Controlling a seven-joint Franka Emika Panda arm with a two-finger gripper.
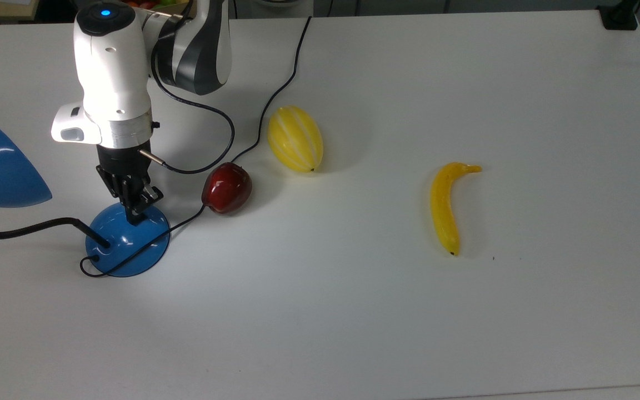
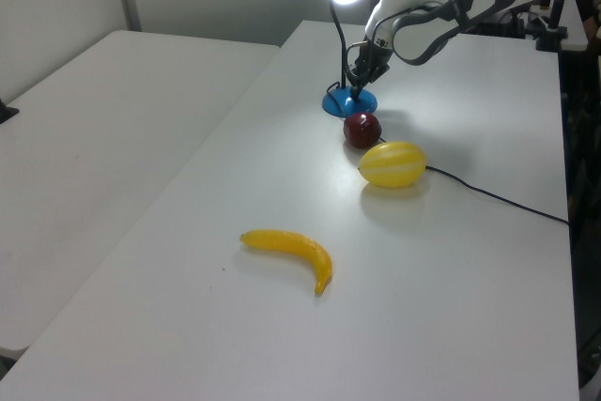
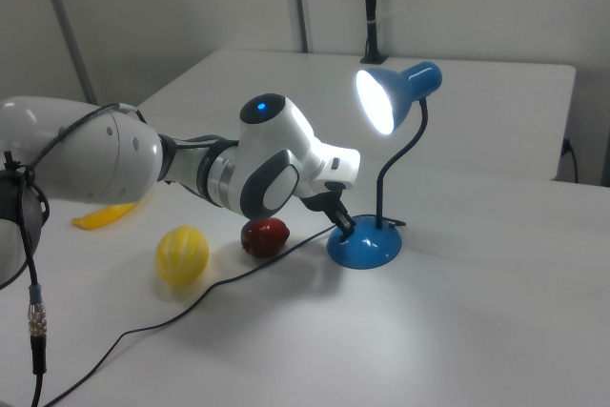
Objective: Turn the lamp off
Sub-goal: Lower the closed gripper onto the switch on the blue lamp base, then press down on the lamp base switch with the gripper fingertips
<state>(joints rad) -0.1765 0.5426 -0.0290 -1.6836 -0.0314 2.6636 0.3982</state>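
The gripper [image 1: 135, 214], fingers seemingly pinched narrow, presses the lit lamp [image 1: 128, 240] base at its one o'clock edge.

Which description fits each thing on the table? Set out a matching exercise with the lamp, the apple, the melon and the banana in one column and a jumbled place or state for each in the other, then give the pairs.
Column one
1. lamp
2. apple
3. melon
4. banana

Column two
A. lies apart from the rest, toward the top view's right
B. lit, with the pincer down at its round base
C. dark red, between the lamp's base and the melon
D. yellow with pale stripes, beside a black cord

Pairs: 1-B, 2-C, 3-D, 4-A
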